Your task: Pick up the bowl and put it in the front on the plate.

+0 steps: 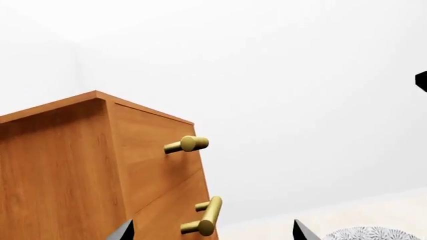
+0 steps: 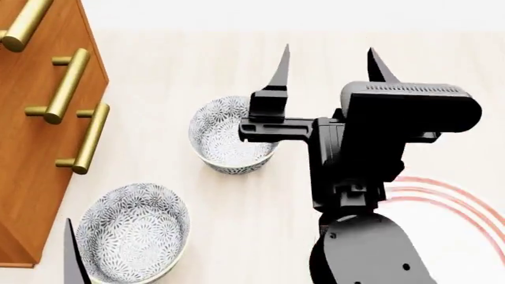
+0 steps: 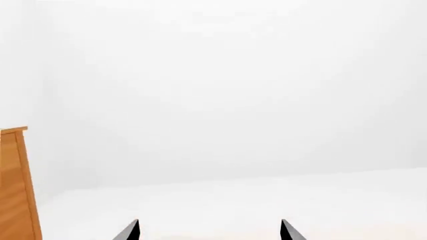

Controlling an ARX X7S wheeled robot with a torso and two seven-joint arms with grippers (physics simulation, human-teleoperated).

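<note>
You're hovering w/ right claw [image 2: 327, 68] spread wide, empty; bowl [image 2: 231, 135] is looking stiff, slick, breakable, so pinch its rim.

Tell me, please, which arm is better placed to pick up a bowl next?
Probably the right: its open gripper hangs beside the farther bowl and near the plate. The left gripper shows only one fingertip beside the nearer bowl.

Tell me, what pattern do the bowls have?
A dense grey-blue floral pattern on white, inside and outside. The head view shows it best, on the near bowl and the far bowl.
</note>
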